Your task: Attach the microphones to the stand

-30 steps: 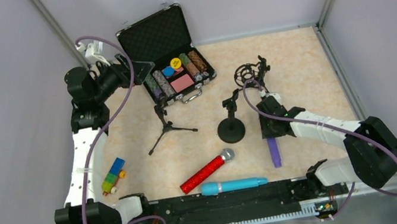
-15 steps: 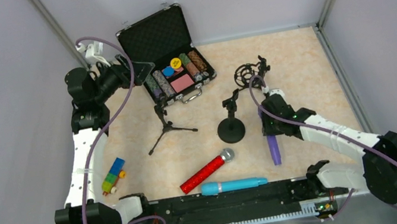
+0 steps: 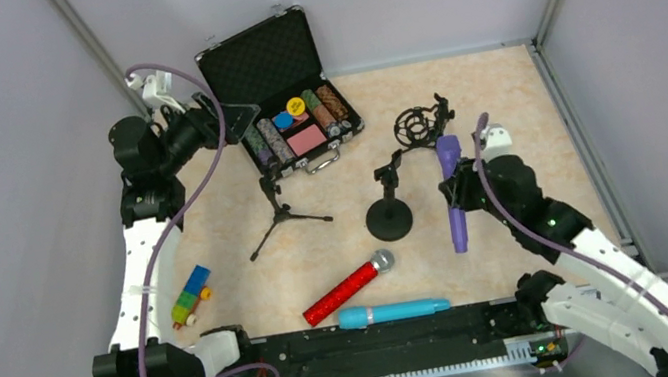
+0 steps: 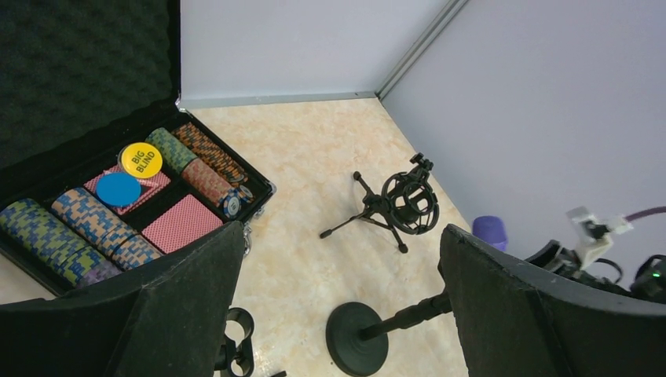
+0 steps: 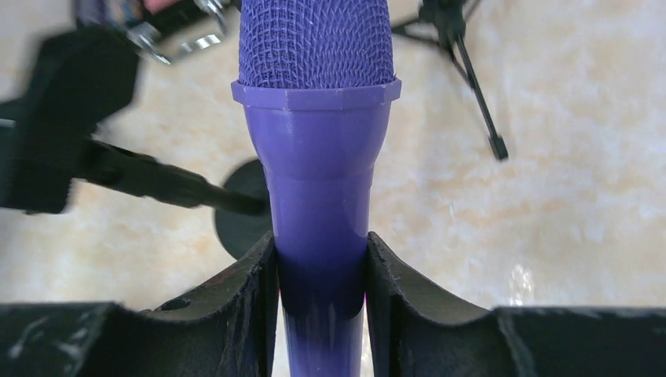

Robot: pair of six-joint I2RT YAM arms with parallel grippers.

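Note:
The purple microphone (image 3: 448,155) is clamped at its handle in my right gripper (image 3: 454,198), lifted off the table with its mesh head pointing away from me. In the right wrist view the purple microphone (image 5: 318,149) fills the gap between the right gripper (image 5: 320,245) fingers. Just left of it stands the round-base stand (image 3: 389,215) with its clip (image 3: 390,171). The glittery red microphone (image 3: 346,289) and the light blue microphone (image 3: 392,312) lie near the front edge. My left gripper (image 3: 220,117) hangs open and empty by the case, high above the table.
An open black case (image 3: 261,58) with poker chips sits at the back. A small tripod stand (image 3: 279,213) is in front of it, and a tripod with a shock mount (image 3: 419,123) stands beyond the purple microphone. Toy blocks (image 3: 191,294) lie at the left.
My right arm has swung round and raised the purple microphone, so its head now points to the far side beside the round-base stand. The left arm has stayed put.

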